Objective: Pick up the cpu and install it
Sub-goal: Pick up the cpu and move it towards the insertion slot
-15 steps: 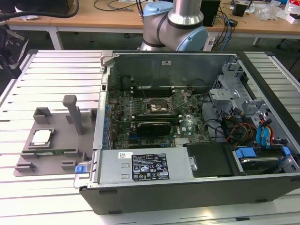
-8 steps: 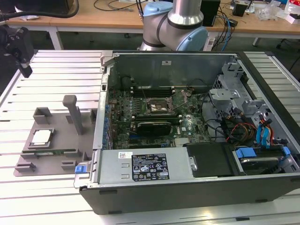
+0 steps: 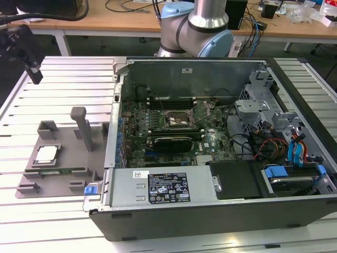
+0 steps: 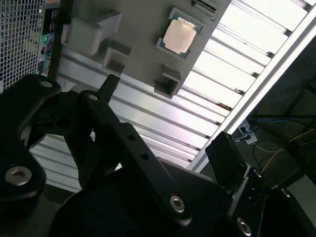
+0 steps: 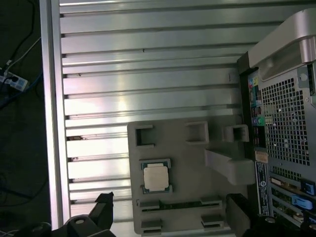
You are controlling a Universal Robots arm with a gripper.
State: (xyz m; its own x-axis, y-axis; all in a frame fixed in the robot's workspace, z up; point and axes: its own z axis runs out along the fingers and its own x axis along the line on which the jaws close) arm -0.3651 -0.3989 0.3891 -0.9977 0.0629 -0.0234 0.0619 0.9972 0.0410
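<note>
The cpu [image 3: 46,154], a small square chip with a silvery top, lies flat in a recess of the grey holder plate [image 3: 63,142] at the exterior view's left. It shows in both wrist views [image 4: 178,36] [image 5: 155,177]. My gripper [image 3: 31,67] hangs well above the table's far left corner, apart from the cpu and touching nothing. In both wrist views the gripper [image 4: 168,113] [image 5: 170,203] stands open, its black fingers [image 5: 104,201] spread wide with nothing between them. The black socket frame [image 3: 179,120] sits on the motherboard inside the open computer case [image 3: 210,205].
A tall grey post [image 3: 81,126] and small blocks rise from the holder plate. A thin green memory stick [image 3: 58,169] lies near the plate's front edge. The slatted aluminium table [image 3: 68,79] surrounds it. The arm's base [image 3: 197,31] stands behind the case.
</note>
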